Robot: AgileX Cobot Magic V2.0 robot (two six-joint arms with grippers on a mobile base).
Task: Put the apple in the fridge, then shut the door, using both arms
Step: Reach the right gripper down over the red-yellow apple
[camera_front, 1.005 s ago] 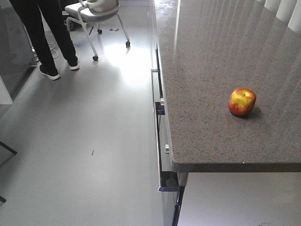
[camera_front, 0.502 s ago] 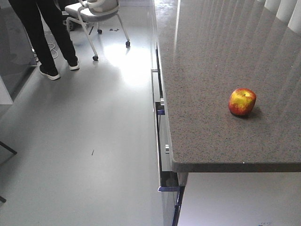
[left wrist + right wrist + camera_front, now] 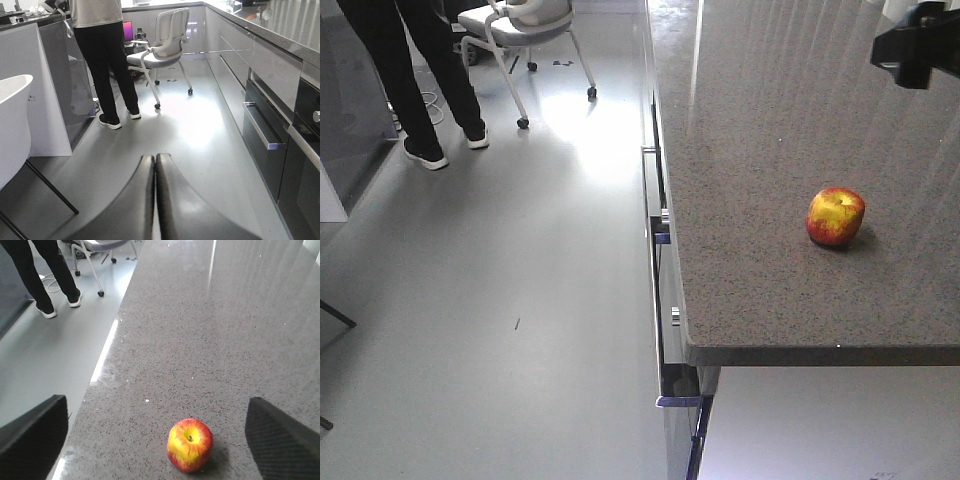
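Observation:
The apple [image 3: 835,216], red with a yellow patch round its stem, stands alone on the speckled grey countertop [image 3: 760,120], near the front edge. In the right wrist view the apple [image 3: 189,445] lies low in frame. My right gripper [image 3: 155,405] hangs open above and behind it, with its dark fingers [image 3: 30,435] wide apart on either side and not touching it. A dark part of the right arm [image 3: 917,45] shows at the top right of the front view. My left gripper [image 3: 155,159] is shut on nothing, out over the floor. The fridge and the door are out of view.
A person in black trousers [image 3: 415,70] stands on the grey floor beside a white wheeled chair [image 3: 525,30]. Drawers with metal handles [image 3: 660,240] run below the counter edge. A white chair [image 3: 12,125] and a grey counter side [image 3: 35,85] stand left.
A dark part of my right arm has come into the front view at the top right. The apple has not moved.

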